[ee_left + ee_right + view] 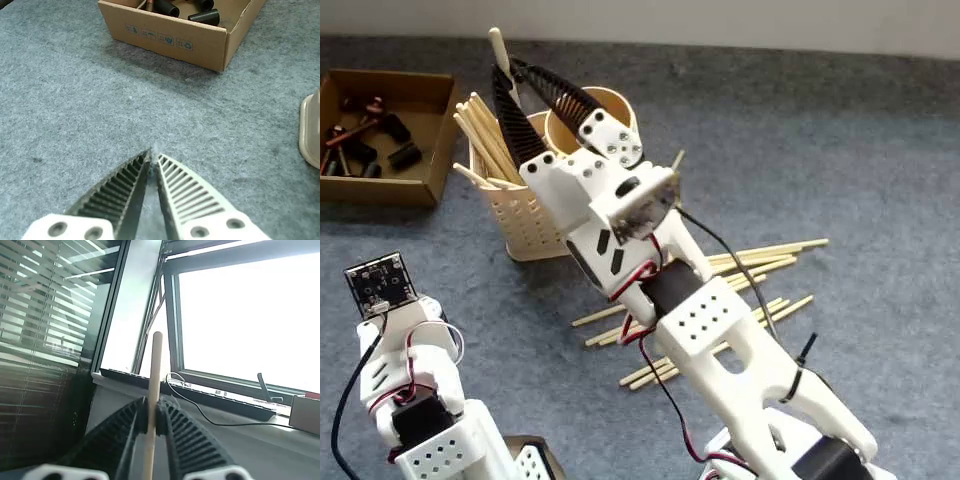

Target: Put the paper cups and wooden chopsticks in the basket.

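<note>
Wooden chopstick [155, 365]: one, pinched upright in the right hand [151, 407], poised over the basket [525, 225]. Step was delivery; next called for lowering, then release. Loose chopsticks [750, 262] lay on the desk [840, 150].

Left pincer [151, 154] closed; right pincer [153, 404] raised.

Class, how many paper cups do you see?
1: paper cup at the basket, partly behind the right arm, whose jaws grip a chopstick; others may be hidden.
</note>
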Robot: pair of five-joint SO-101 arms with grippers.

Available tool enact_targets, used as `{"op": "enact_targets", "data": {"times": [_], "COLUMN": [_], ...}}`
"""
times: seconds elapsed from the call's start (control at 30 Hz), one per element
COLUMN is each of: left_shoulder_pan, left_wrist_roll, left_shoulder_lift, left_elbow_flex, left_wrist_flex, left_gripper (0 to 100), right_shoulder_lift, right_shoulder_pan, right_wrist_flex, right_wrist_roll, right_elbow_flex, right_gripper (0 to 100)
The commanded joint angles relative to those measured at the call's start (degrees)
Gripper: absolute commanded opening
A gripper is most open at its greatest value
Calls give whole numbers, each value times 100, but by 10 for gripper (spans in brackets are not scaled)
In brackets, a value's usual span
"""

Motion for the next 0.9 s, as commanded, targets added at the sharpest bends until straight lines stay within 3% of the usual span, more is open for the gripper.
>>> {"op": "enact_targets", "data": {"times": [0.0,0.47,0.6,0.7,0.87], "left_shoulder_pan": [-40,-40,-40,-40,-40], "left_wrist_roll": [26,18,18,18,18], "left_shoulder_lift": [-57,-57,-57,-57,-57], "left_elbow_flex": [-233,-233,-233,-233,-233], "left_wrist_flex": [-141,-141,-141,-141,-141], "left_gripper": [14,14,14,14,14], "right_shoulder_lift": [277,1103,1112,1121,1042], "right_shoulder_pan": [171,356,391,391,400], "right_wrist_flex": [-145,-145,-101,66,637], "right_wrist_roll": [141,97,-633,-730,-756], "right_elbow_flex": [-13,892,971,980,927], "right_gripper": [5,5,10,15,148]}}
